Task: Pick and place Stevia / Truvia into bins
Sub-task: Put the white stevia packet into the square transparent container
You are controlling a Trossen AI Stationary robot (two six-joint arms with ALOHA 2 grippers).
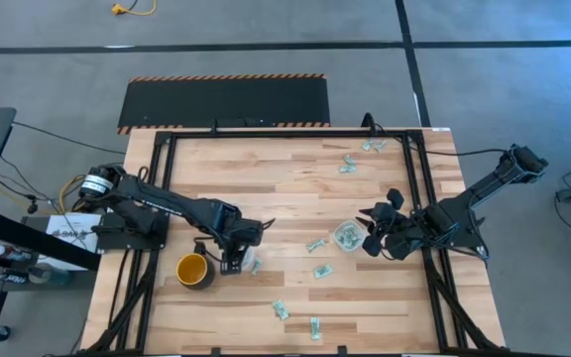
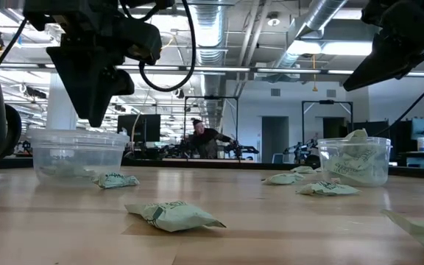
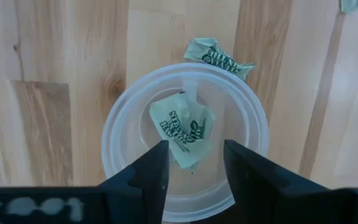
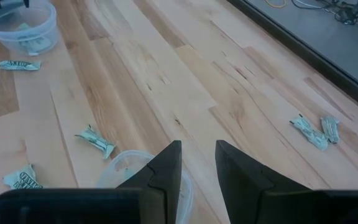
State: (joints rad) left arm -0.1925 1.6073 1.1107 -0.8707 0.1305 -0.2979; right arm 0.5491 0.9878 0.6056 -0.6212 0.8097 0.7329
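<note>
Left gripper [image 3: 194,171] above left cup [image 3: 120,124], fingers apart, sachet [image 3: 184,127] loose inside between them. Right gripper [image 4: 197,165] by right cup [image 4: 120,165], fingers parted, empty.

Right claw [image 4: 197,165] parted above near cup [image 4: 143,175]; sachets [image 4: 96,140] scattered on table [image 4: 166,68]

Overhead, table-level and 2 wrist cameras share table [image 1: 295,188].

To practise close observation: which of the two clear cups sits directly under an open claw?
The cup beside the yellow mug: the left claw hangs open above it, over a sachet inside. The other cup sits beside the right claw.
</note>
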